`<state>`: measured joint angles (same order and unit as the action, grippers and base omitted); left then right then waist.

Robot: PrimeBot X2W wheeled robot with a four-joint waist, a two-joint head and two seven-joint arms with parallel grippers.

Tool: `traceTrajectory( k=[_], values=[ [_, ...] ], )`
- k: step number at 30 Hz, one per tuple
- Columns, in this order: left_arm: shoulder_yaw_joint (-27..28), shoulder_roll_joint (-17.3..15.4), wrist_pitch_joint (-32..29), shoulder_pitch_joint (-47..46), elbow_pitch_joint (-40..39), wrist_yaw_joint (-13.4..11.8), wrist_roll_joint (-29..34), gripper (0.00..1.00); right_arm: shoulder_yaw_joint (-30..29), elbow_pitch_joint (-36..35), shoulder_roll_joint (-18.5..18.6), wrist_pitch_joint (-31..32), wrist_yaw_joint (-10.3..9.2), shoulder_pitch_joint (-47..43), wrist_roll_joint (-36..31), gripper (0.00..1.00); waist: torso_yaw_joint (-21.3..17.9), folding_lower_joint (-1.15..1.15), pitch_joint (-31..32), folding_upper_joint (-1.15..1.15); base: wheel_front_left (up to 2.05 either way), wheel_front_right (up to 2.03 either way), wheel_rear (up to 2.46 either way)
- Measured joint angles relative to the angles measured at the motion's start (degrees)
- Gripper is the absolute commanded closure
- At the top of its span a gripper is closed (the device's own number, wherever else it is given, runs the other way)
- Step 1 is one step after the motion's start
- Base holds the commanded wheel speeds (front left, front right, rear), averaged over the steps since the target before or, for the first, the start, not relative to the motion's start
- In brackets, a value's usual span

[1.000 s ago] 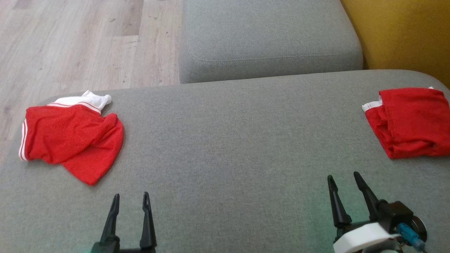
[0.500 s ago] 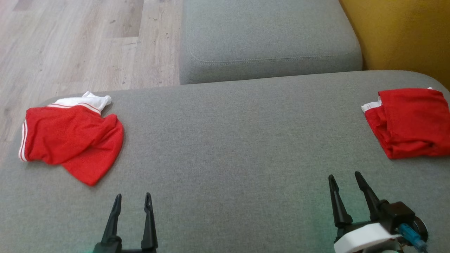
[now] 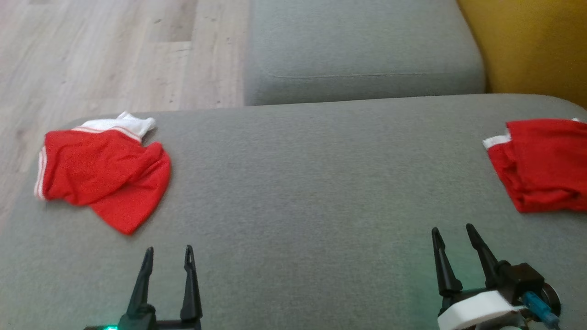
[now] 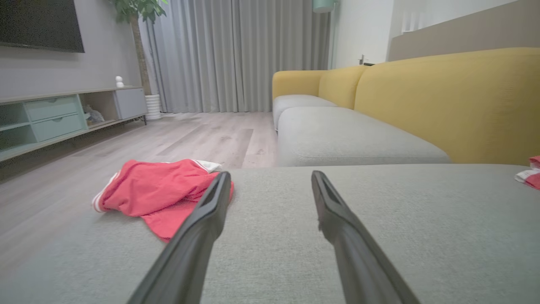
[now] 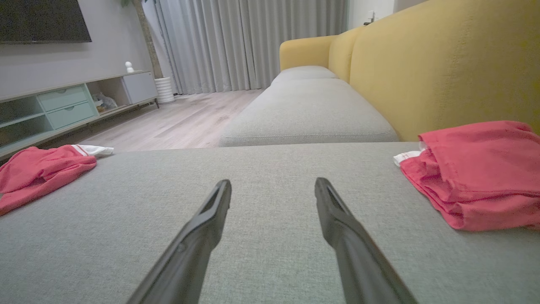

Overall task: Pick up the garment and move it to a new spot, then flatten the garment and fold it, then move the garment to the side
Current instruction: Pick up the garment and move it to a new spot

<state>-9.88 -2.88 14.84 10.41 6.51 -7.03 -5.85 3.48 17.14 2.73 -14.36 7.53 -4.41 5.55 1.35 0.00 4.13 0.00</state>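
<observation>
**Left tool** point(image 3: 168, 250): the two fingers stand wide apart with nothing between them. It hovers low over the near edge of the grey seat cushion point(image 3: 298, 183), fingers pointing across it.

**Right tool** point(image 3: 451, 229): likewise spread and empty, at the near right of the same cushion.

Both tools are well apart from any cloth. This reads as a ready posture, with the jaws set wide so that either arm can reach out and close on fabric.

**Crumpled garment** point(image 3: 103, 176): red with white trim, it lies in a loose heap at the far left end of the cushion, ahead and to the left of the left tool. Its untidy state suggests it is the item to pick up, and no step of the task appears done on it. The left tool is the nearer one for a first grasp.

**Folded garment** point(image 3: 543, 165): also red, it lies at the right end, near the yellow backrest point(image 3: 532, 46). Its neat layers suggest a finished piece set aside, which leaves the middle of the cushion as working area for flattening and folding.

**Surface:** woven grey upholstery, soft and faintly textured. Thin cloth will probably lie close against it, so a pinch has to go in low.

**Room:** a second cushion point(image 3: 362, 50) lies beyond, with pale wood floor point(image 3: 114, 55) to the left. The left wrist view adds a low media unit point(image 4: 55, 118), a dark television point(image 4: 38, 23), grey curtains point(image 4: 236, 55) and a potted plant point(image 4: 137, 12)
</observation>
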Motion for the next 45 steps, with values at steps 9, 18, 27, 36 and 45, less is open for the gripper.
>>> traceTrajectory(
  k=[9,18,27,36,45],
  values=[
    [2.3,0.0,-0.1,0.2,-2.2,-0.8,0.9,0.00,1.4,0.1,-0.1,0.0,0.00,0.0,1.1,0.00,6.8,0.00,-0.3,0.00,0.00,0.00,0.00],
    [3.4,0.0,-0.1,0.4,-3.1,-1.6,0.9,0.00,1.5,0.1,-0.1,0.0,0.00,0.3,1.0,0.00,15.7,0.00,-1.8,0.00,0.00,0.00,0.00],
    [3.9,0.0,-0.1,0.4,-4.7,-3.2,2.9,0.00,0.4,0.0,-0.1,0.0,0.00,1.2,0.8,0.00,23.0,0.00,-3.9,0.00,0.00,0.00,0.00],
    [7.8,-0.1,-0.1,-5.9,-7.6,-3.7,2.2,0.00,0.1,-0.1,0.0,0.0,0.00,5.1,-3.3,0.00,23.7,0.01,-10.6,0.00,0.00,0.00,0.00],
    [10.5,-6.3,-0.8,-31.0,4.7,3.4,0.9,0.00,1.1,-3.4,5.4,0.0,0.00,11.9,-5.0,0.00,19.9,0.01,-19.7,0.00,0.00,0.00,0.00]
  ],
)
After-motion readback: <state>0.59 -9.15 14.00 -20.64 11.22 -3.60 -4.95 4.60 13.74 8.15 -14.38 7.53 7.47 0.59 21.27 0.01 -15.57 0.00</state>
